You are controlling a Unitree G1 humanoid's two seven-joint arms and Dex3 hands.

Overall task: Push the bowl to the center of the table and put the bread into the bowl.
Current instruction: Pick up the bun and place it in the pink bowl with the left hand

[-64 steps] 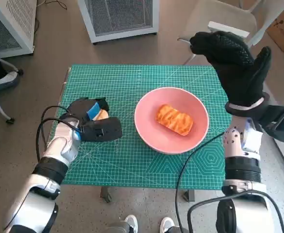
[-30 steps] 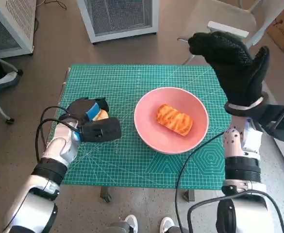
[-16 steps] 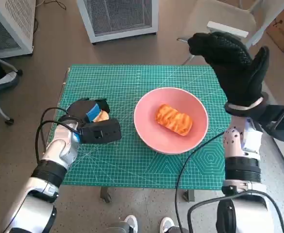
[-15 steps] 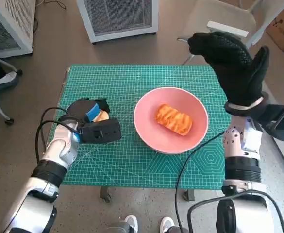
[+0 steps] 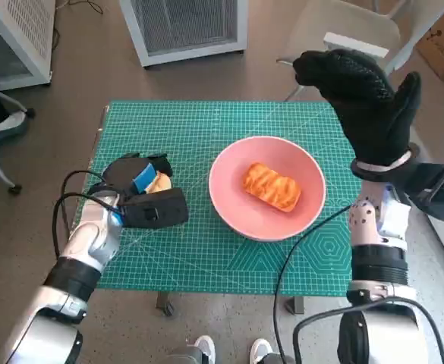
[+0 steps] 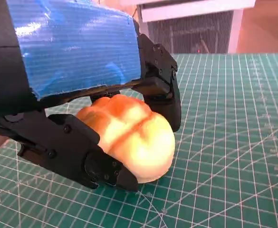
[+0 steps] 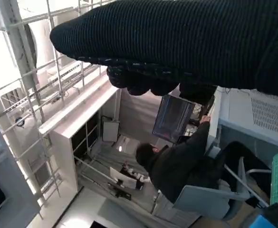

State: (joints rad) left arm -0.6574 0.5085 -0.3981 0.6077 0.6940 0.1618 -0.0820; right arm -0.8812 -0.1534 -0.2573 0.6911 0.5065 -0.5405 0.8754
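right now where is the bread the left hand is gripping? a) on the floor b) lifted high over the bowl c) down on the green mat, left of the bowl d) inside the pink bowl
c: the left hand grips the bread roll low against the green mat, left of the pink bowl, which holds a different pastry.

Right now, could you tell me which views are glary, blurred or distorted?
Head view: sharp, evenly lit, wide-angle bend at the edges. Left wrist view: glare on the left hand's blue tape; bread roll sharp, background soft. Right wrist view: bright background, right hand a dark band.
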